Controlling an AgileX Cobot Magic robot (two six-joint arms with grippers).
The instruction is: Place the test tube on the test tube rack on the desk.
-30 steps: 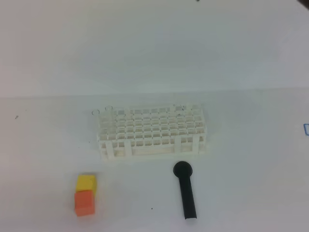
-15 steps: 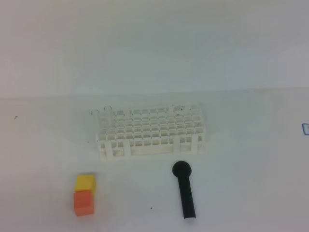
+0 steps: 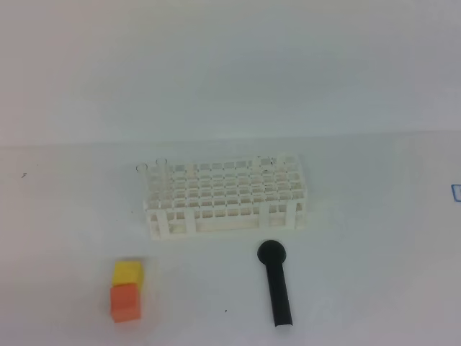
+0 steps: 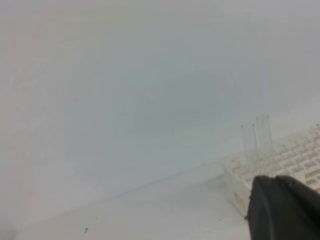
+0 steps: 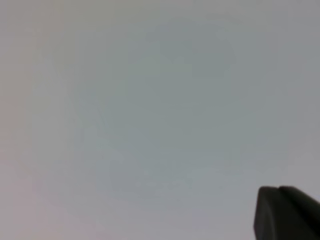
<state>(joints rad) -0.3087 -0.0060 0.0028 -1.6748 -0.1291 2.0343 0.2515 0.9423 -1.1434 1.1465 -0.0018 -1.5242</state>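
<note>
Nothing has shifted over the last second: two test tubes (image 3: pixel 161 167) stand upright in the rack's (image 3: pixel 227 194) left corner on the bench (image 3: pixel 374 245). Right jaws closed; left I cannot tell.

no readable text, labels, or numbers

I see a white plastic grid rack (image 3: pixel 225 199) on the plain white matte desk (image 3: pixel 374 238), clear glass tubes (image 4: pixel 264 136) at its corner, a black round-headed stick (image 3: pixel 276 282), and a yellow cube (image 3: pixel 128 272) touching an orange cube (image 3: pixel 125 302).
</note>
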